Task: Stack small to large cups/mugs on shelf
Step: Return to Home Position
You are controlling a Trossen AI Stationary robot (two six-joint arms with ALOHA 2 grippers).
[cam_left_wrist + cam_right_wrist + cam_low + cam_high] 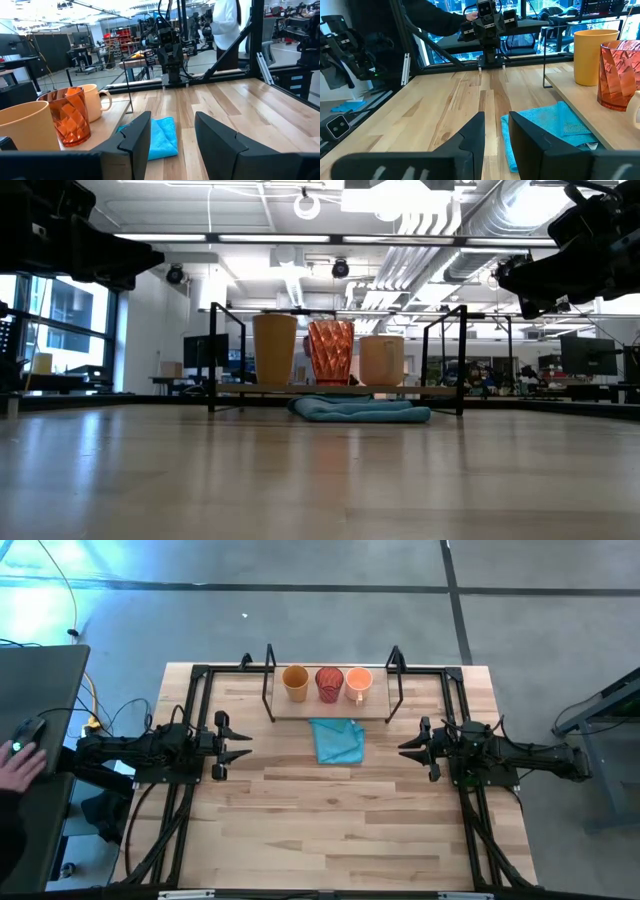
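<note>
Three cups stand upright in a row on the shelf (330, 712), a light-wood board in a black wire frame at the table's far side: a mustard-tan tumbler (295, 682), a dark red ribbed cup (329, 683) and an orange mug (359, 684) with a handle. The low view shows them side by side: tumbler (275, 349), red cup (331, 352), mug (382, 360). My left gripper (238, 741) hovers open over the table's left part, my right gripper (410, 746) open over the right part. Both point toward the middle and touch nothing.
A crumpled blue cloth (336, 740) lies on the table just in front of the shelf, between the two grippers. The near half of the wooden table (330, 830) is bare. A person's hand (18, 762) rests on a mouse at a desk left of the table.
</note>
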